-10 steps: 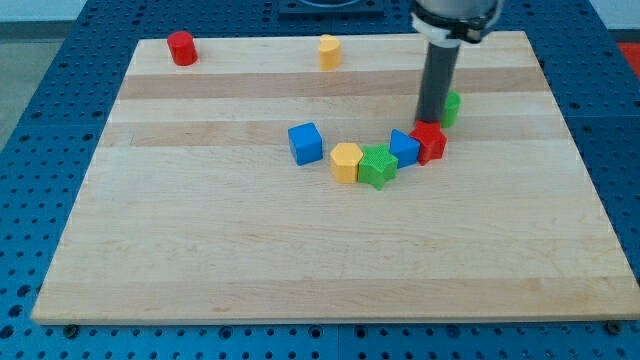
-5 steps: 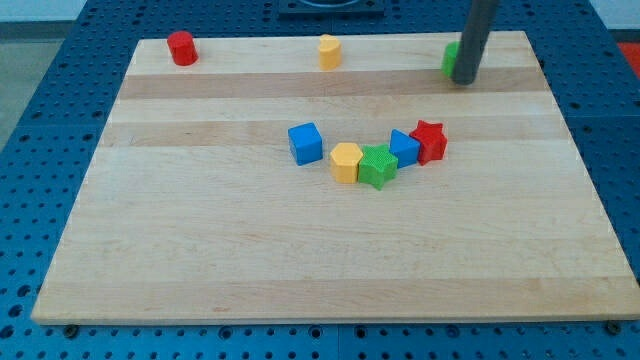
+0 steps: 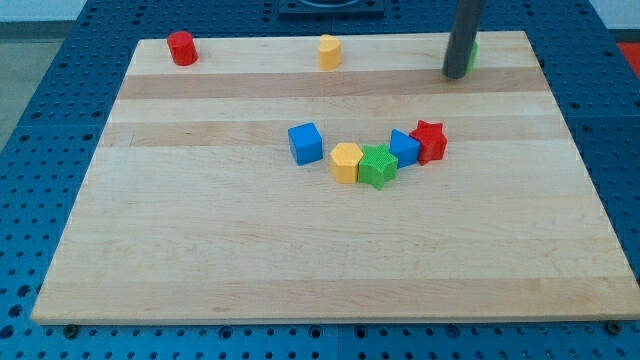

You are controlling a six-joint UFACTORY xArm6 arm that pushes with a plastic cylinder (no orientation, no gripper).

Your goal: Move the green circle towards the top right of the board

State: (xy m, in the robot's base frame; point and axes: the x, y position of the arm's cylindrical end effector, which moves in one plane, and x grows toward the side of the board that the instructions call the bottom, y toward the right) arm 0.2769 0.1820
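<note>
Pushing step: from the camera view, I judge the push toward the far right corner of the board (image 3: 300, 270) to be at or close to its end.
Green circle: the green circle (image 3: 470, 50) sits at the far right of the board, near its far edge; only a sliver shows, to the right of the rod, so I cannot confirm its round shape here.
My tip: my tip (image 3: 455, 75) rests on the board just left of and slightly nearer than the green circle, touching it or just beside it; I cannot tell which.
End effector state: a plain dark rod with nothing to open or close, so it grips nothing and can only press sideways.
Next move: if more travel is wanted, a short push to the far right, kept gentle, since the board's edge is near; otherwise, drawing the tip back.
Other blocks: a red cylinder (image 3: 181, 48) far left and a yellow block (image 3: 329, 51) far centre lie well apart from the tip.
Middle cluster: a blue cube (image 3: 306, 143), yellow hexagon block (image 3: 346, 162), green star block (image 3: 378, 166), second blue block (image 3: 404, 148) and red star block (image 3: 430, 141) form an arc.
</note>
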